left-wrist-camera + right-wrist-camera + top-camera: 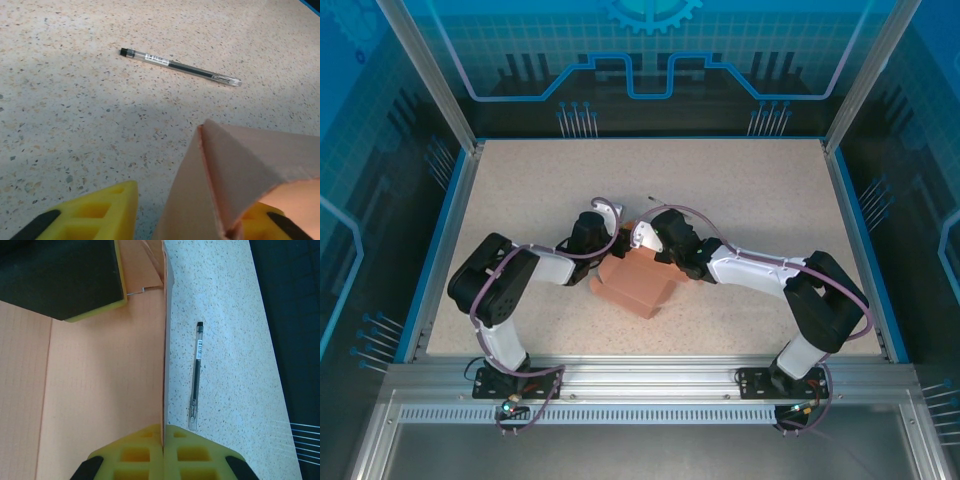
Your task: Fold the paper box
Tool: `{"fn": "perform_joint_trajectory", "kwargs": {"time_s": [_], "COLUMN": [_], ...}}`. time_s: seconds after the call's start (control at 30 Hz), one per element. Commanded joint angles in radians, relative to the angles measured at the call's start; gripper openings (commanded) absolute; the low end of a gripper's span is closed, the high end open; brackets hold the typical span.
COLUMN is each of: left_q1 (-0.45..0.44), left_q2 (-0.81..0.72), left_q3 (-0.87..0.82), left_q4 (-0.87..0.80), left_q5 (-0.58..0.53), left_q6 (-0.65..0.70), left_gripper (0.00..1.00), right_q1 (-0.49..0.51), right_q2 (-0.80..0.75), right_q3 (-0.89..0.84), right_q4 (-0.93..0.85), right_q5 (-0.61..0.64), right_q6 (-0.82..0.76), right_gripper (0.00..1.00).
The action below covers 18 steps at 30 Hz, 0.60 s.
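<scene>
The right tool (163,434) clenches its yellow fingers on the thin edge of the salmon-pink cardboard paper box (100,380), whose creased panel spreads toward 6 o'clock. The left tool (187,205) stands parted around a raised folded corner, one finger clear of it, gripping nothing. The box lies at 6 o'clock from the middle of the speckled counter (740,200). A clear-barrelled black pen (196,375) lies at 12 o'clock of the panel. If the left tool closes off the crease, the flap may crumple, or the pinched edge may tear.
</scene>
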Motion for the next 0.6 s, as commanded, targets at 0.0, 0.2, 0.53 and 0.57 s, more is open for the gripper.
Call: {"fn": "perform_joint_trajectory", "kwargs": {"time_s": [0.0,0.2,0.53,0.57], "left_q1": [0.009,0.005,-0.003,-0.004], "left_q2": [-0.009,-0.020,-0.040,-0.044], "left_q3": [-0.014,-0.008,-0.007,-0.008], "left_q4": [0.030,0.017,0.014,0.012], "left_q5": [0.001,-0.025,-0.064,-0.066], "left_q6": [0.021,0.019,0.041,0.046], "left_gripper": [0.27,0.14,0.05,0.05], "right_q1": [-0.004,-0.003,-0.002,-0.001], "right_q2": [-0.009,-0.012,-0.034,-0.039], "right_q3": [0.012,0.021,0.033,0.034], "right_q4": [-0.050,-0.050,-0.057,-0.057], "right_q5": [-0.030,-0.025,-0.046,-0.047], "right_q6": [0.017,0.028,0.065,0.070], "right_gripper": [0.00,0.00,0.09,0.12]}}
